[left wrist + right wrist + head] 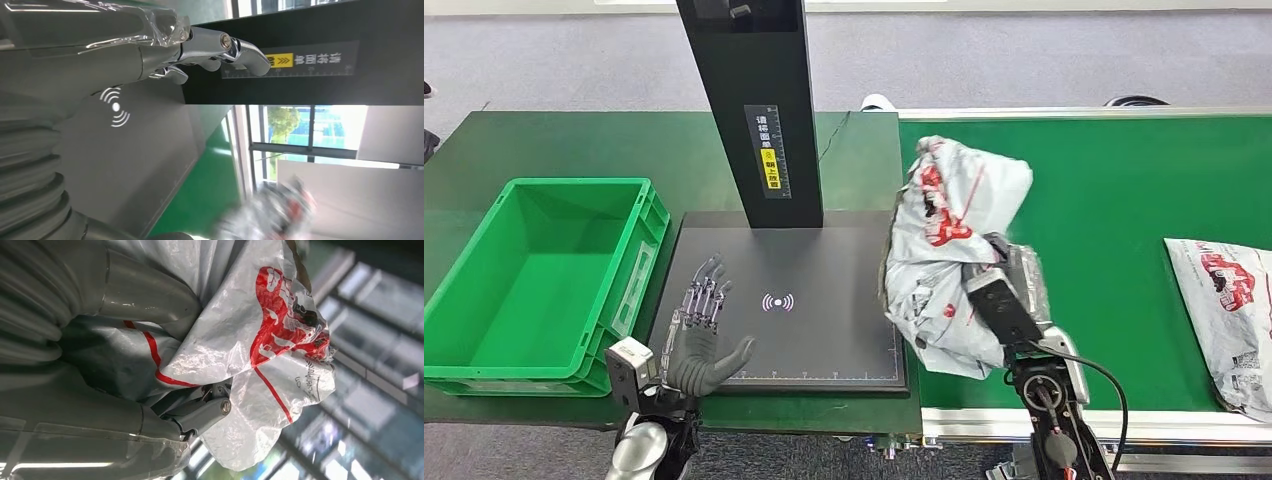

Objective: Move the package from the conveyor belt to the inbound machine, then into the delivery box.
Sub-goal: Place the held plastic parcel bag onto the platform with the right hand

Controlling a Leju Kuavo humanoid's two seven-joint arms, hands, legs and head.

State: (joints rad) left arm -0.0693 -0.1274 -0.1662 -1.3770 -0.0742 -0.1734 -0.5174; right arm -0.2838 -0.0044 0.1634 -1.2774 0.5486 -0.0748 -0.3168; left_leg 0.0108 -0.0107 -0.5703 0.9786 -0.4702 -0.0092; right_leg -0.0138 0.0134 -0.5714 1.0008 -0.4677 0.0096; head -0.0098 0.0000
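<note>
Right hand (165,405): grasping the crumpled white package (949,250), centre-right of the frame, between conveyor belt (1114,190) and black inbound machine (824,300)
Left hand (704,330): fingers spread, empty, lower left over the machine plate
Delivery box (484,330): green, far left

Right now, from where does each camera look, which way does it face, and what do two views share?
Head view: high on the body, looking forward and down at the scanner plate, green crate and conveyor belt; both arms show.
Left wrist view: behind the left hand, facing the plate's black post.
Right wrist view: behind the right hand, facing the package it holds.
Shared: head and right wrist views show this package.
</note>
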